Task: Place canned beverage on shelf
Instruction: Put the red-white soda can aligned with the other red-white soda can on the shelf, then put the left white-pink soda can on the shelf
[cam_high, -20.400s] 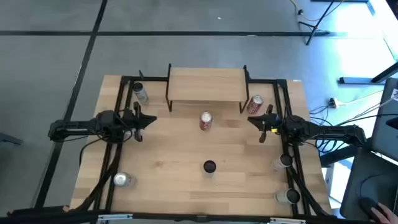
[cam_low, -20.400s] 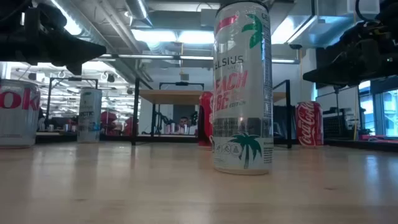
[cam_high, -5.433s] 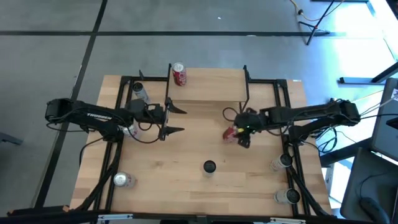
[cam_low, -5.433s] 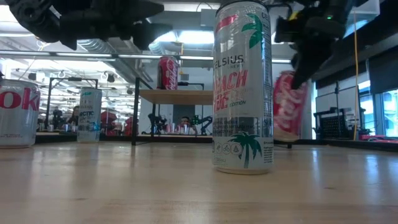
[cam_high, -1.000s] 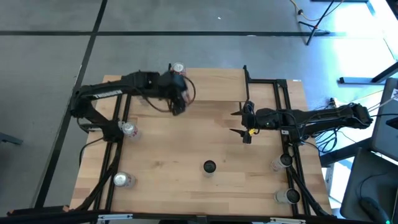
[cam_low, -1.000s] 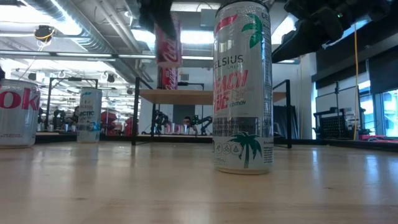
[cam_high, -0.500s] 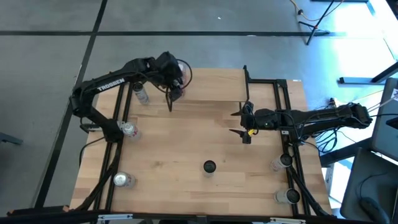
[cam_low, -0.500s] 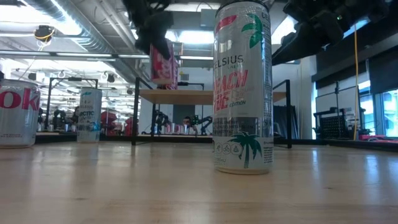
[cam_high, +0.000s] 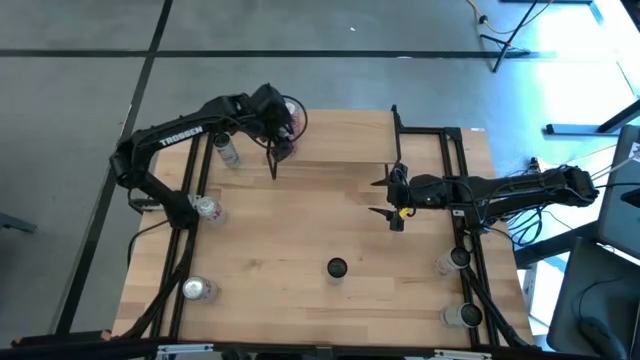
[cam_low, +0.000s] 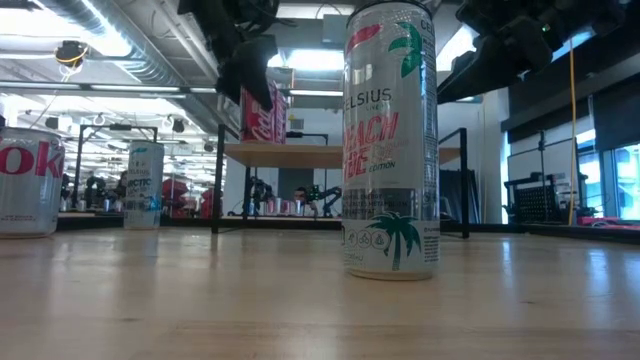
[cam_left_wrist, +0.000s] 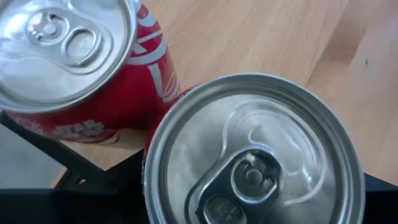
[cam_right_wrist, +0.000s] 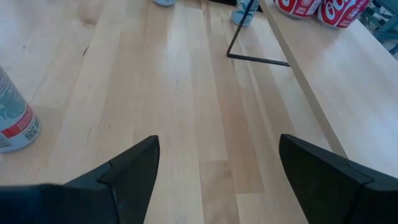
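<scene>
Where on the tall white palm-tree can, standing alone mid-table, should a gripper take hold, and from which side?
Grip the tall can across its straight round wall at mid-height, fingers on opposite sides. It stands upright with nothing close beside it, so a level sideways approach suits; the open right gripper is probably nearest.

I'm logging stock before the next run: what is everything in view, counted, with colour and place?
table: 1, light wood, under everything
shelf: 1, light wood top on a black frame, far middle of the table
cola cans: 2, red, together on the shelf's left end
Celsius can: 1, white with pink and green print, near middle
other cans: 5, silvery or dark tops, three along the left side, two at the near right
left gripper: dark, over the cola cans
right gripper: dark, open, empty, right of centre
</scene>
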